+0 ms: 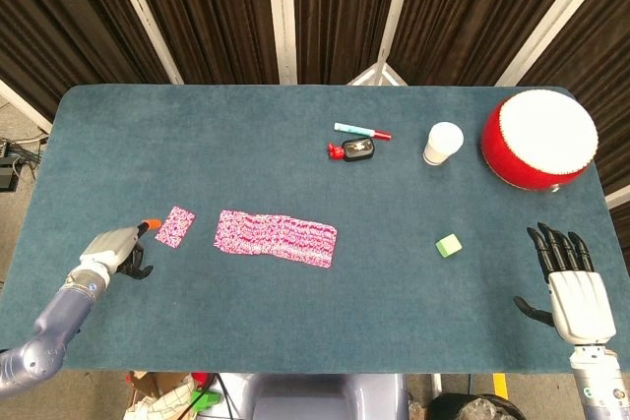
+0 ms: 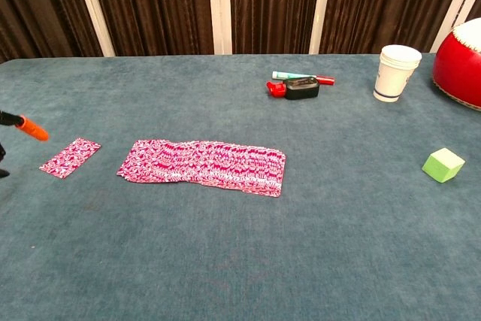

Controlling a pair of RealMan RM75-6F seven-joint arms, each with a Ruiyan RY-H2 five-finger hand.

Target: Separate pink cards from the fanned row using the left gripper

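One pink card [image 1: 176, 226] lies flat on the blue counter [image 1: 295, 322], set apart to the left of the fanned row [image 1: 276, 236] with a strip of bare cloth between them. That is the part of the job that looks done: a single card is separated and resting on its own. The row itself lies as one overlapping band near the middle-left of the counter, and it looks to hold many cards, so I judge most of the separating is left to do.

The left robot hand [image 1: 113, 248] sits at the near-left of the counter, just left of the lone card and not touching it. Its orange-tipped finger [image 2: 33, 129] points toward the card and hangs above the cloth beside it; the rest of the fingers look curled under, with nothing held between them.

The right robot hand [image 1: 571, 282] rests at the near-right edge, well apart from the cards, its dark fingers stretched out and spread, holding nothing.

The next card would have to come off the left end of the row, which is the end nearest the left robot hand.
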